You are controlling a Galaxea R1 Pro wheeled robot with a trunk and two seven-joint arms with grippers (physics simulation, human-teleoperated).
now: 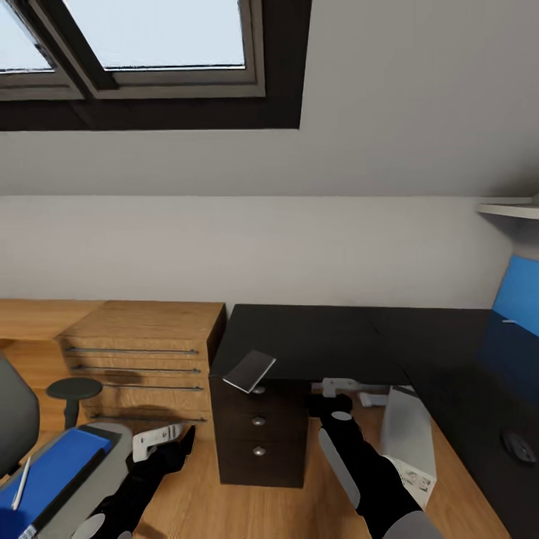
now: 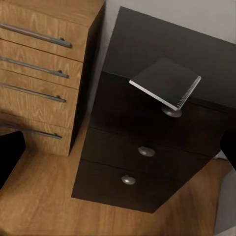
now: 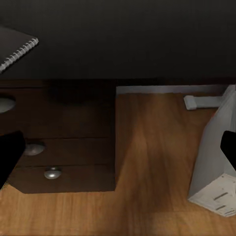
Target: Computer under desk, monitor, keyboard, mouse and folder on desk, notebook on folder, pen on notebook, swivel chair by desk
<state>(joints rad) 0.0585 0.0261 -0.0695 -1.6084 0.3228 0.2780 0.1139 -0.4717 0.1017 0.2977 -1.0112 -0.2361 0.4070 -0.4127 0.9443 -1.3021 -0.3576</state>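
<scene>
The grey notebook [image 1: 250, 371] [image 2: 166, 82] lies on the black desk [image 1: 329, 337], its corner overhanging the front edge above the drawer unit [image 1: 258, 438] [image 2: 142, 157]. At lower left, the swivel chair [image 1: 15, 419] carries the blue folder [image 1: 46, 471] with the white pen [image 1: 22, 483] on it. The light grey computer [image 1: 408, 438] [image 3: 216, 157] stands on the floor under the desk. A black mouse [image 1: 519, 446] rests on the desk's right wing. My left gripper [image 1: 168, 436] [image 2: 118, 150] hovers open left of the drawers. My right gripper [image 1: 333, 393] [image 3: 118, 152] is open below the desk edge.
A low light-wood cabinet [image 1: 142, 352] [image 2: 39, 64] with bar handles stands left of the desk. The swivel chair's dark armrest [image 1: 72, 389] sits before it. A white object [image 1: 370, 397] [image 3: 201, 102] lies on the floor under the desk. A blue panel [image 1: 518, 296] stands at the far right.
</scene>
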